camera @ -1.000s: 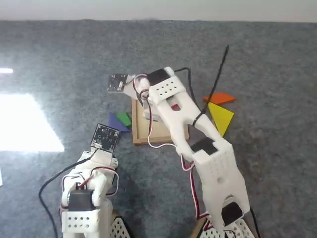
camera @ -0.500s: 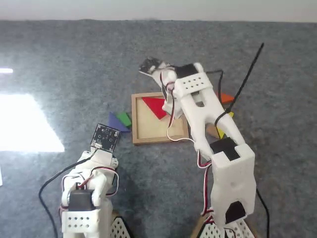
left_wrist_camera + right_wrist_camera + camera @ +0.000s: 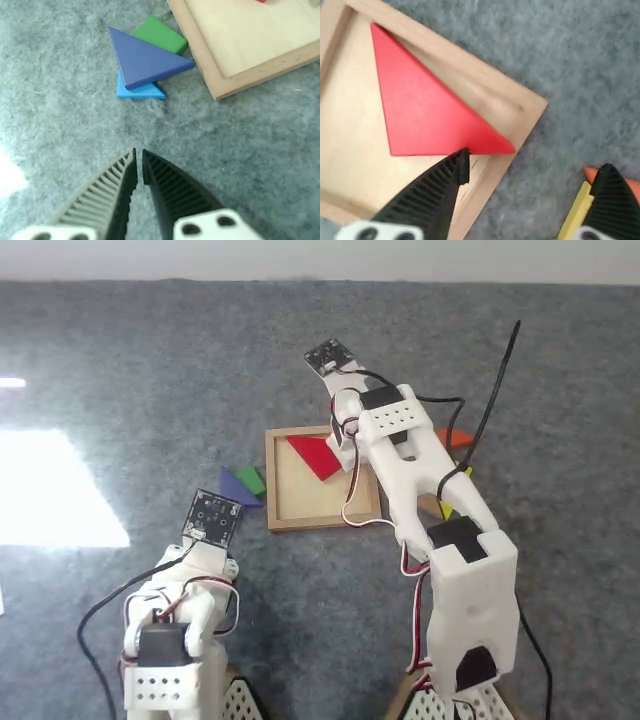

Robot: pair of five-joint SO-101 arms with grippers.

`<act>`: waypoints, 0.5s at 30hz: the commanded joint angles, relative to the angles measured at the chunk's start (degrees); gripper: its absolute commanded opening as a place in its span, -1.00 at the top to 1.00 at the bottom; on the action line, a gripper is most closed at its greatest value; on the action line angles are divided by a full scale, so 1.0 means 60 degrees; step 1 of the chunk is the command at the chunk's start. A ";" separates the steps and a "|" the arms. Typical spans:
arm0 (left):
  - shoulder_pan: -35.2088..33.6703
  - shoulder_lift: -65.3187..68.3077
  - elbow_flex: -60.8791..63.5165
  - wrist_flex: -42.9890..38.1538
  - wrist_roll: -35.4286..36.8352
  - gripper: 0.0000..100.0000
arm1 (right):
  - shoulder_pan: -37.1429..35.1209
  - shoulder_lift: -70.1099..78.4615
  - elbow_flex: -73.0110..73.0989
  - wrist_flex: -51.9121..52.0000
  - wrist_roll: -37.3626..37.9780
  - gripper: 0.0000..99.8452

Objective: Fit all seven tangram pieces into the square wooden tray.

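- The tray lies flat on the grey mat, near the middle of the table.
- A red triangle lies flat inside the tray, with its long side slanting away from the far wall and one tip at the right wall. The rest of the tray floor that shows is bare wood.
- The right gripper hangs over the tray's right rim with its jaws wide apart and nothing between them.
- One of its fingers is over the tray floor, at the red triangle's edge. I cannot tell whether it touches. The other finger is beyond the rim, over the mat.
- An orange piece and a yellow piece lie on the mat to the right of the tray, just beside each other and partly hidden by that finger.
- In the high view the right arm covers the tray's right side, and the orange and yellow pieces show past it.
- Three pieces lie in a heap on the mat, just left of the tray. A dark blue triangle sits on top, overlapping a light blue piece and the edge of a green piece.
- The green piece is just beside the tray's rim, and the dark blue triangle's tip reaches close to it.
- The left gripper is over bare mat, on the near side of that heap and apart from it. Its jaws are pressed together and hold nothing.
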 commanded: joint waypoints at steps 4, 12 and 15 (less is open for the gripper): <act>-0.0029 -0.0190 -0.0125 0.0059 0.0044 0.96 | -0.0037 0.0564 -0.0527 -0.0271 -0.0088 0.22; -0.0029 -0.0190 -0.0125 0.0059 0.0044 0.96 | 0.0344 0.0125 -0.1319 0.0491 -0.0190 0.22; -0.0029 -0.0190 -0.0125 0.0059 0.0044 0.96 | 0.0520 -0.0623 -0.0703 0.0608 -0.0337 0.22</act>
